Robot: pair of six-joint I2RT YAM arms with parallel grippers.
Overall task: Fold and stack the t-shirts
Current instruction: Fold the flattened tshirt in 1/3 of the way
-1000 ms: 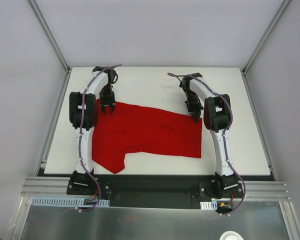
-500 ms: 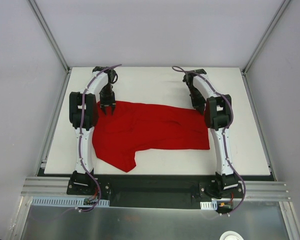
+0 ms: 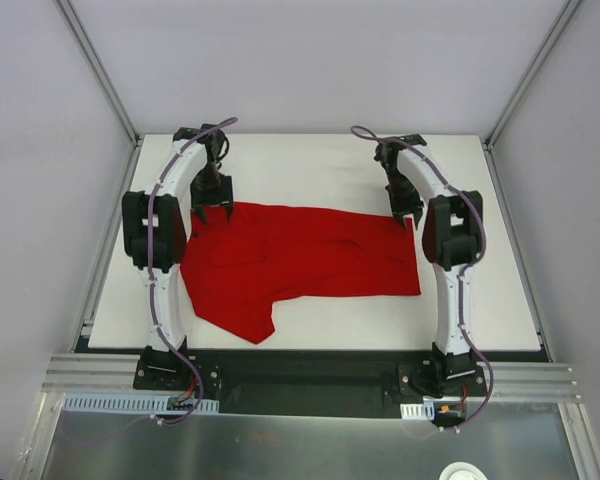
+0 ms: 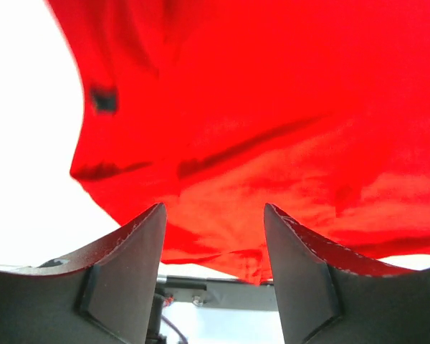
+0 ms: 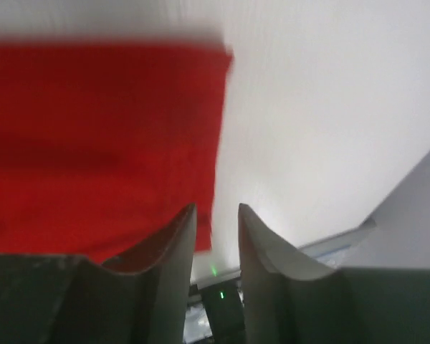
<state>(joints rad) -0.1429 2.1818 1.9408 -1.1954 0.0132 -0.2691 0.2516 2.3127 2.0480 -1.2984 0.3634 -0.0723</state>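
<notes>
- Grey walls (image 3: 40, 150) close in a white table (image 3: 480, 290), seen from the top camera; the red shirt (image 3: 310, 255) lies spread across its middle, nearer the left edge than the right.
- One flap of the shirt runs down toward the table's near edge, left of its middle, while the rest forms a broad band reaching to the right.
- At the shirt's far-left corner the left gripper (image 3: 212, 213) points down; the right gripper (image 3: 408, 220) points down at the far-right corner.
- From the left wrist, the left gripper (image 4: 213, 211) has its fingers (image 4: 122, 265) spread well apart, released, with nothing between them.
- Creased shirt (image 4: 272, 107) fills most of that view beyond the tips, and bare table (image 4: 21, 143) shows to its left.
- From the right wrist, the picture is blurred; the right gripper (image 5: 216, 209) has its fingers (image 5: 272, 265) parted by a narrow gap, gripping nothing.
- The shirt (image 5: 93, 143) lies flat on the left of that view, and its straight side edge runs down to the gap between the tips.
- Bare table (image 5: 308, 129) takes up the right of that view.
</notes>
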